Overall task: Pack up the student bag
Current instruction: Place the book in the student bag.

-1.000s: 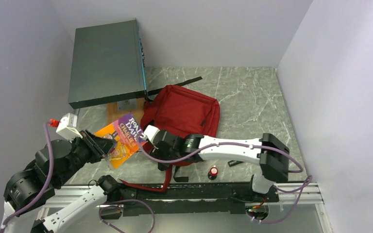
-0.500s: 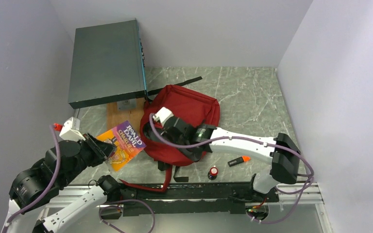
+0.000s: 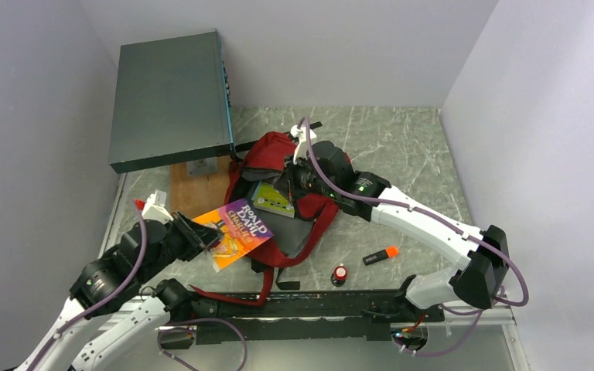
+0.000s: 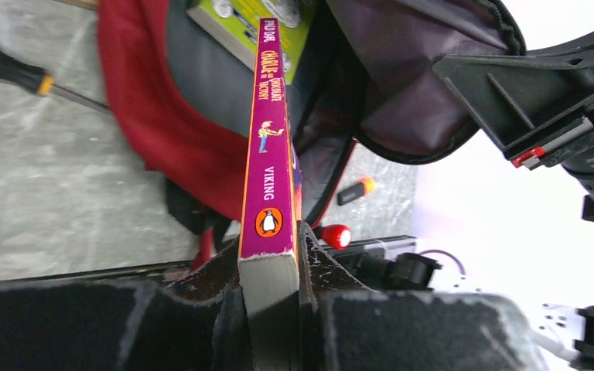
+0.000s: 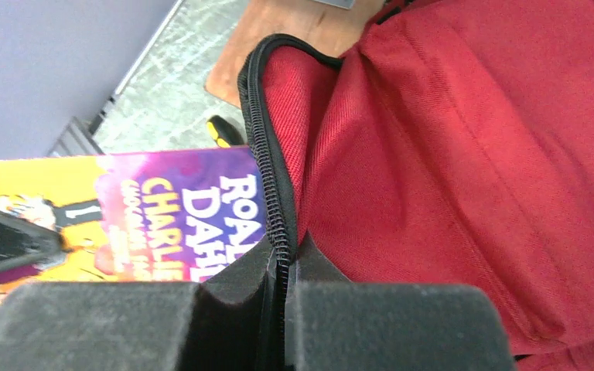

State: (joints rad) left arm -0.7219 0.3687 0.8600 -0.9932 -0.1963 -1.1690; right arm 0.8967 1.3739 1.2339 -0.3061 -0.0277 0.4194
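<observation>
The student bag (image 3: pixel 321 166) lies mid-table, dark red, its top flap lifted so the grey lining (image 3: pixel 298 228) shows. My right gripper (image 3: pixel 292 179) is shut on the flap's black zip edge (image 5: pixel 267 154) and holds it up. A green and yellow flat item (image 3: pixel 272 199) lies inside the bag. My left gripper (image 3: pixel 205 236) is shut on a purple and orange Roald Dahl paperback (image 3: pixel 237 229), held at its lower end (image 4: pixel 272 255). The book's spine (image 4: pixel 269 139) points at the bag's opening (image 4: pixel 224 85), its far end over the bag's red rim.
A dark grey case (image 3: pixel 170 97) leans at the back left over a wooden board (image 3: pixel 189 182). A black and orange marker (image 3: pixel 380 256) and a small red round thing (image 3: pixel 340 273) lie right of the bag's front. A yellow-handled screwdriver (image 4: pixel 8 69) lies left of the bag.
My right gripper went from the bag's front to its top, shut on the zip edge and lifted the flap open. My left gripper carried the book rightwards to the opening.
</observation>
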